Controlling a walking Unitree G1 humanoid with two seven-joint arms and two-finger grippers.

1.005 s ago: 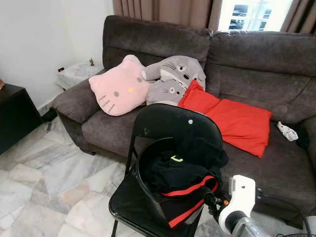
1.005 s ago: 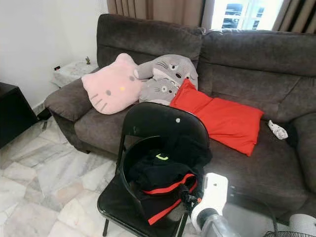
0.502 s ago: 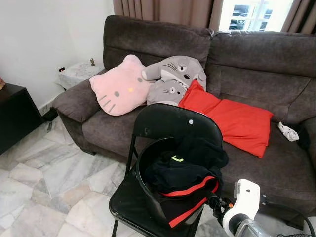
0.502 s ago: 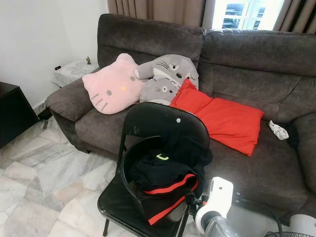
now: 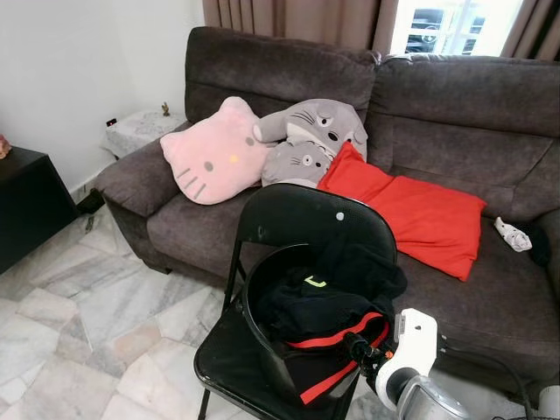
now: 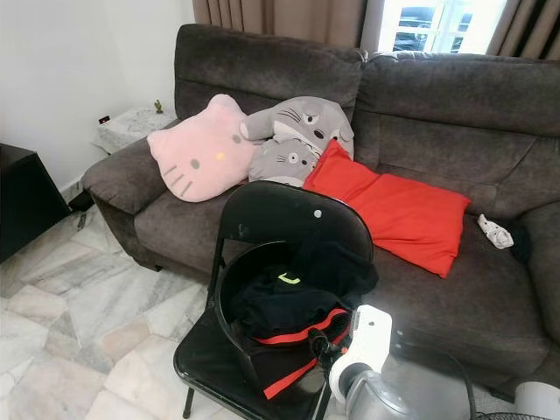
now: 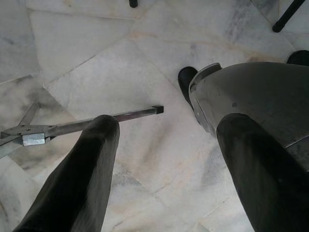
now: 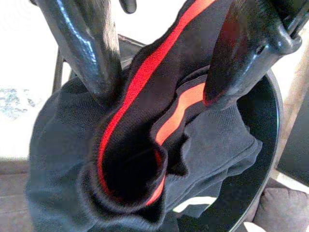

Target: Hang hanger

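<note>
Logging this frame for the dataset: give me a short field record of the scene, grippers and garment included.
setting: dark grey sofa, marble floor
chair: black folding chair facing away from the sofa
tub: black tub on the chair seat
garment: black garment with red stripe, heaped in the tub
right gripper: open, fingers astride the garment's striped edge
left gripper: open, idle, pointing at the floor
sofa items: pink cat cushion, red cushion

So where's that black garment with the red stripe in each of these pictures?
Left eye view: black garment heaped in the basin on the black chair.
Right eye view: same spot, lower centre.
Right wrist view: close up between the right gripper fingers.
Left wrist view: floor, no garment.
Shared landmark: its red stripe.
</note>
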